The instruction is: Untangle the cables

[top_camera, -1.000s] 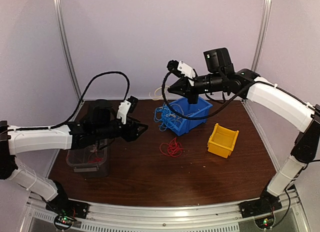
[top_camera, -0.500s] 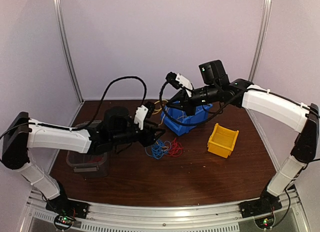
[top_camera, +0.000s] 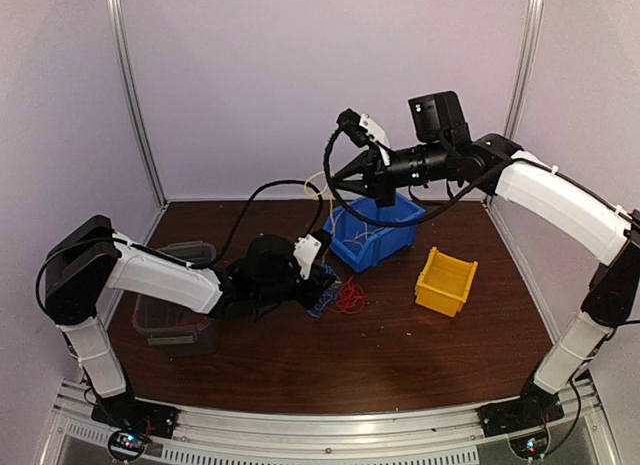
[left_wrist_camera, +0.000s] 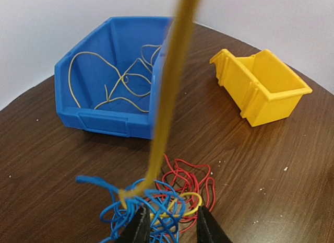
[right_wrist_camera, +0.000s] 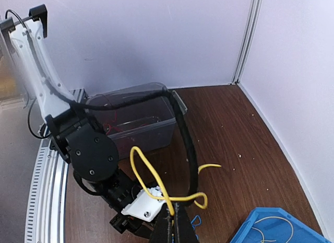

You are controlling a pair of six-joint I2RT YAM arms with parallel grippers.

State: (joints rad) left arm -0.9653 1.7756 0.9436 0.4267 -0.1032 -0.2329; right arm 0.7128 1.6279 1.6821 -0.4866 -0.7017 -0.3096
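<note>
A tangle of cables lies on the brown table in front of the blue bin (top_camera: 375, 233). In the left wrist view it is a blue cable (left_wrist_camera: 130, 214), a red cable (left_wrist_camera: 189, 179) and a loop of yellow cable (left_wrist_camera: 194, 197). My left gripper (left_wrist_camera: 173, 228) (top_camera: 326, 287) is down at the tangle, open, its fingers on either side of the blue and yellow loops. A yellow strand (left_wrist_camera: 166, 102) rises from the tangle. My right gripper (right_wrist_camera: 173, 218) (top_camera: 336, 175) is raised above the blue bin, shut on the yellow cable (right_wrist_camera: 140, 169).
The blue bin (left_wrist_camera: 104, 120) holds more thin pale yellow wires (left_wrist_camera: 112, 89). A yellow bin (top_camera: 446, 281) (left_wrist_camera: 271, 89) stands to its right. A clear plastic bin (top_camera: 172, 315) (right_wrist_camera: 136, 129) with red wires inside sits at the left, beside the left arm.
My left arm has reached right from the clear bin to the tangle, and its jaws have narrowed. The blue cable came down onto the table beside the red one. The right gripper dipped, then rose again.
</note>
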